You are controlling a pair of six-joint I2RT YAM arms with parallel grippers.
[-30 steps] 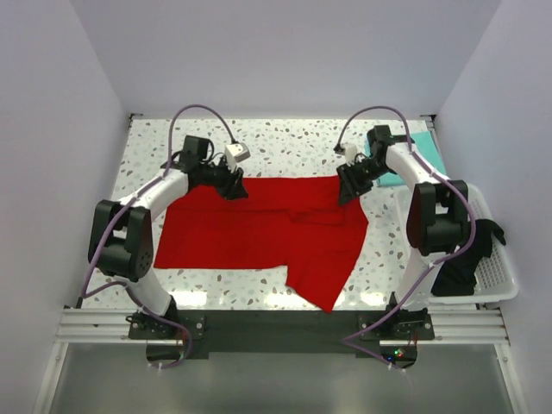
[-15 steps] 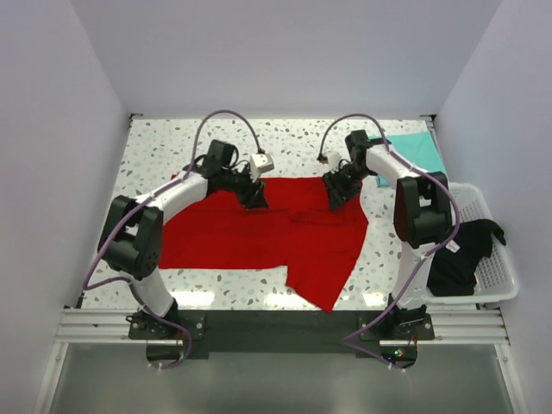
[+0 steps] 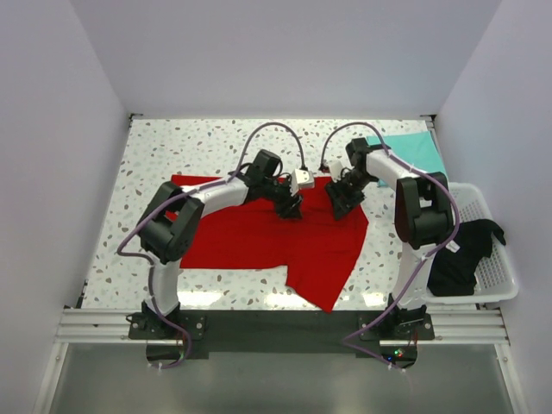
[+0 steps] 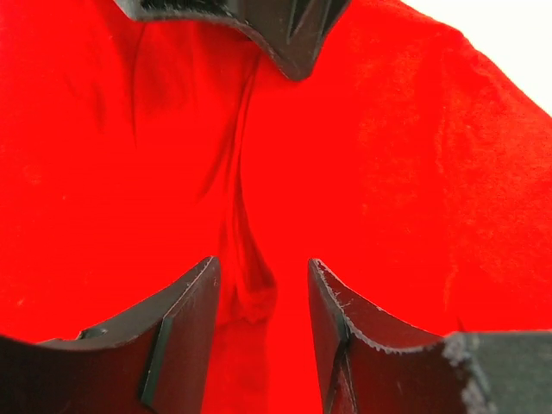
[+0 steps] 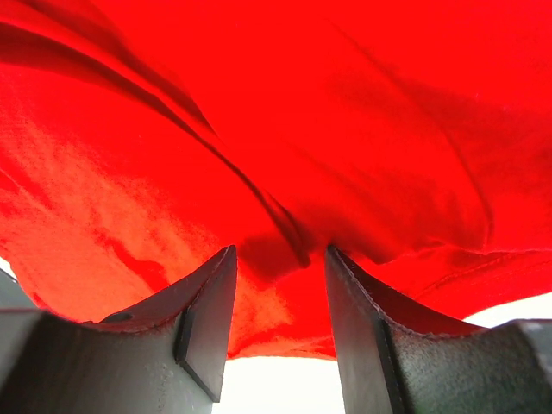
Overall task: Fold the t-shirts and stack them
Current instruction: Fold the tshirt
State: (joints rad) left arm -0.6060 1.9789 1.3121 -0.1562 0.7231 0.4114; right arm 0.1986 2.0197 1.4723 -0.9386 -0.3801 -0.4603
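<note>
- Fingers (image 4: 185, 319) of the left gripper (image 3: 291, 210) stand partly open, with a ridge of the red shirt (image 3: 250, 233) loose in the gap.
- Right gripper (image 3: 338, 205) is the same: jaws parted over a crease, gripping nothing.
- Red shirt lies partly folded on the table (image 3: 172, 147), with both grippers close together over its right part.
- Step in hand probably comes after the red shirt's first fold.
- Next, both grippers need an even pinch at matching points.
</note>
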